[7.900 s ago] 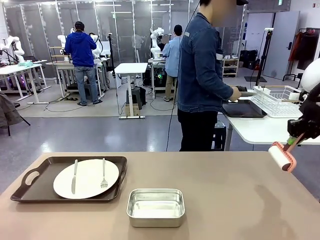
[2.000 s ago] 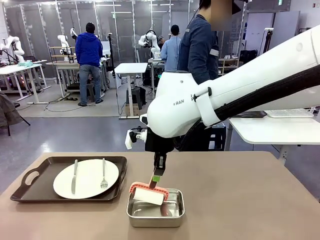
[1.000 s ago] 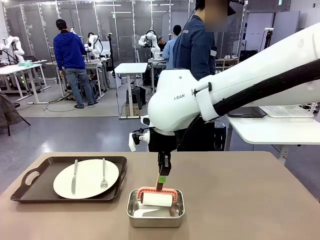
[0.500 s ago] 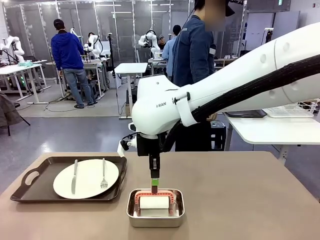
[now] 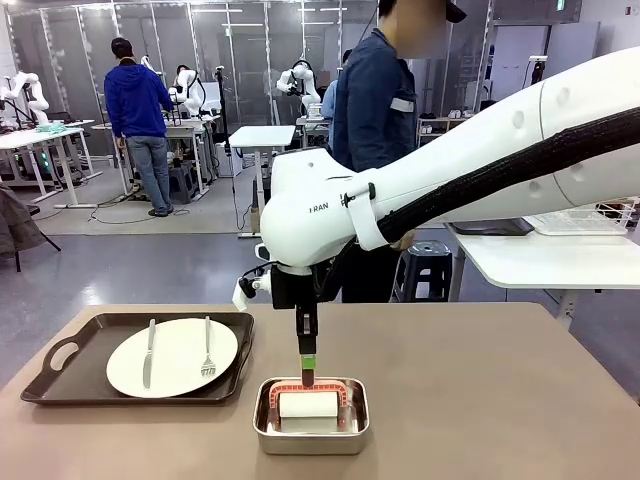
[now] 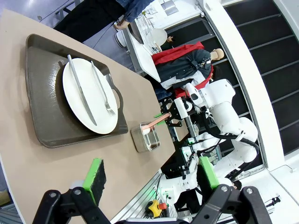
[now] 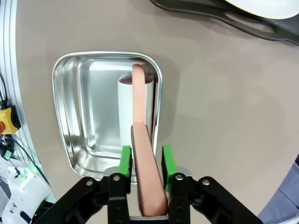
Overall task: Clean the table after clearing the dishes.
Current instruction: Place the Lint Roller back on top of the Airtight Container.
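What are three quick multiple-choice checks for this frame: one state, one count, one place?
1. The left gripper is: A open, empty; B shut, empty; C shut on a cloth.
2. Pieces of cutlery on the plate: A one; B two; C four.
3. The lint roller lies: A on the plate; B in the left gripper; C in the steel pan.

Answers:
1 A: its green pads stand wide apart with nothing between them.
2 B: a knife and a fork lie on it.
3 C: the white roll sits inside the steel pan's walls.
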